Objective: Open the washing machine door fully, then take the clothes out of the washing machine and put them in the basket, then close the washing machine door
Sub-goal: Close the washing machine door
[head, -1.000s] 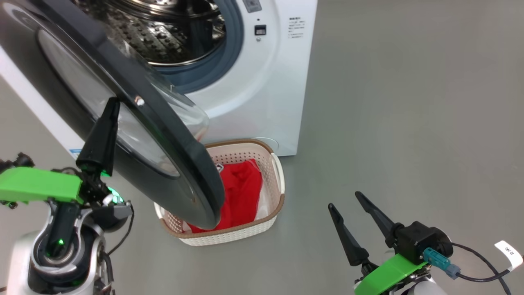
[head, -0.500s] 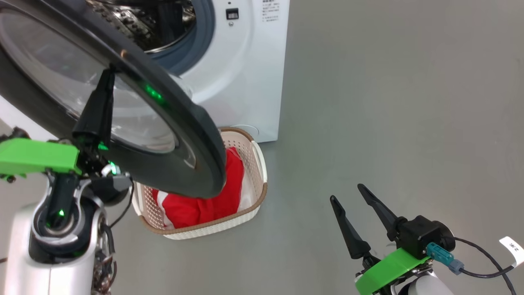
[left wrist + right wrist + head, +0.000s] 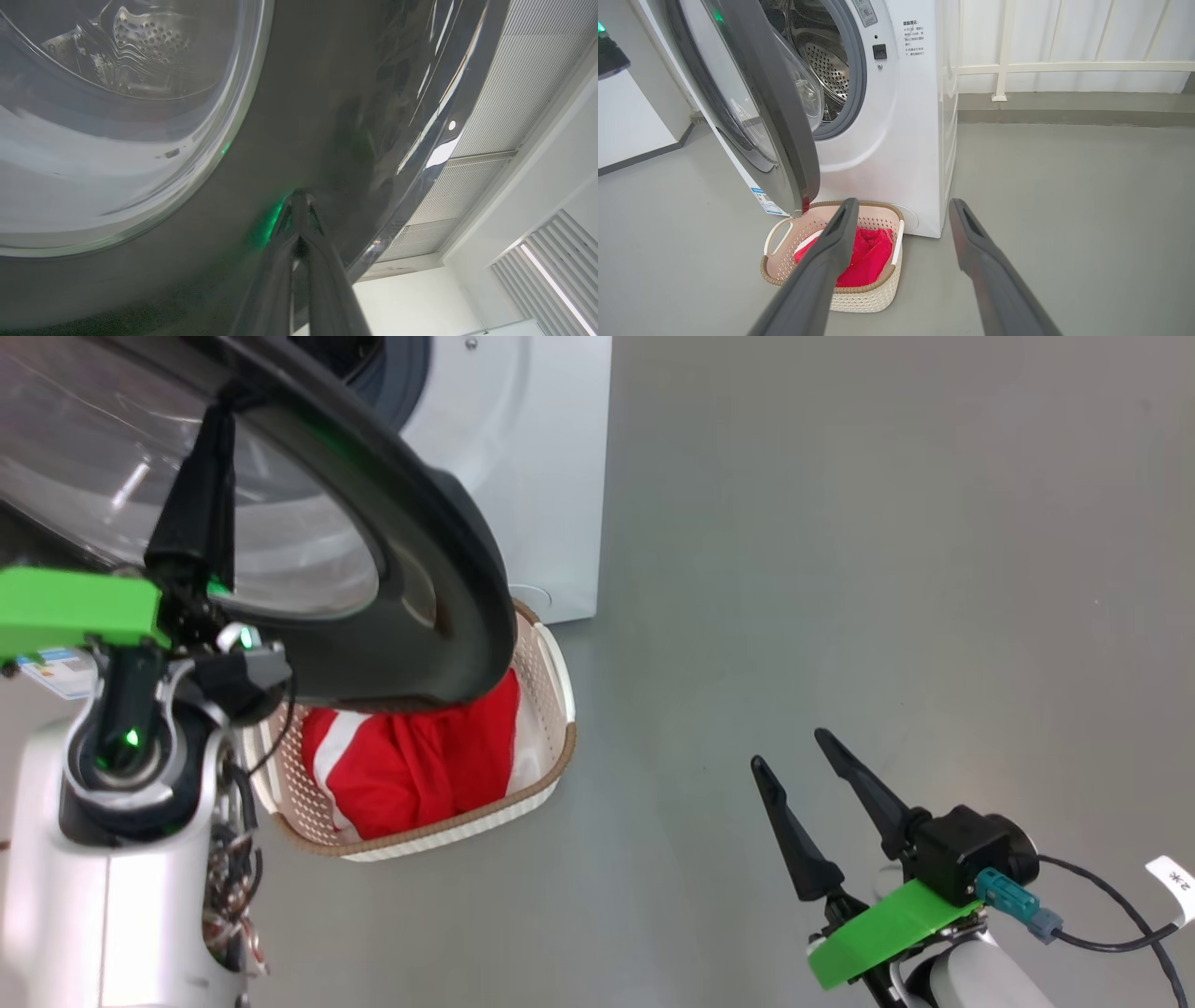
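**Item 1: washing machine door** (image 3: 439, 551). Head view, 10 o'clock. Over the last second its black rim has come further across the mouth of the washing machine (image 3: 523, 476), and the drum (image 3: 826, 70), which was wide open to view, is now nearly covered. The head camera has shifted too, so part of this is framing. In the right wrist view the door stands roughly half swung, its lower edge above the basket.

**Item 2: left gripper** (image 3: 220, 425). Fingers pressed together with nothing between them, tips against the door's outer face near the rim. Judged to be pushing, not gripping.

**Item 3: right gripper** (image 3: 790, 751). 4 o'clock. Fingers spread wide and empty, over bare floor (image 3: 840, 569), well apart from everything else.

**Item 4: clothes** (image 3: 411, 765). A red heap lying in the basket (image 3: 439, 835) at 7 o'clock, on the floor just in front of the machine. No cloth shows in the visible part of the drum.

**Status:** unloading appears finished and the closing step is under way — the door is not yet latched.

**Caution:** the door's lower edge passes close over the basket — watch for a snag.
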